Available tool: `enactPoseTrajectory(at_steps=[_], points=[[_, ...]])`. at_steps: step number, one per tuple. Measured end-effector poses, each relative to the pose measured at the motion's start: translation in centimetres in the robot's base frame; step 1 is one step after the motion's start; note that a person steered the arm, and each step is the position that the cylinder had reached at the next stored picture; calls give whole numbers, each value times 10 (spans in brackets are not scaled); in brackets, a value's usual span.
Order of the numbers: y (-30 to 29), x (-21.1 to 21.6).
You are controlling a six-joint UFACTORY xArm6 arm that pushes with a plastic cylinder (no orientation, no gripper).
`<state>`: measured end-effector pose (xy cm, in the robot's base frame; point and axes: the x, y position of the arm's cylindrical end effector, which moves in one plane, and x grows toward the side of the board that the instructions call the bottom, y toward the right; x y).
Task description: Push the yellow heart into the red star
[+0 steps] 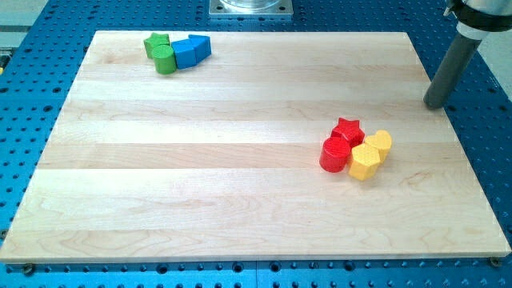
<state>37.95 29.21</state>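
wooden board (240, 160) on a blue perforated table (48, 32): the rod's tip (436, 106), which carries no gripper and holds nothing, rests near the board's right edge, well apart from every block. the yellow heart (380, 143) lies at about 7 o'clock from the tip, just beside the red star (348, 129) at its 4 o'clock, within a cluster of 4 that also holds a red cylinder (334, 154) and a second yellow block (365, 162). near the board's top-left corner sit a green star-like block (155, 42), a green cylinder (165, 59) and two blue blocks (190, 51), touching.
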Motion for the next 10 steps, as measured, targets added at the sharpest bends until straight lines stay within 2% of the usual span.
enactPoseTrajectory(at_steps=[1,3,7,9,10], points=[[0,27],[-7,37],[-79,84],[-143,84],[-164,72]])
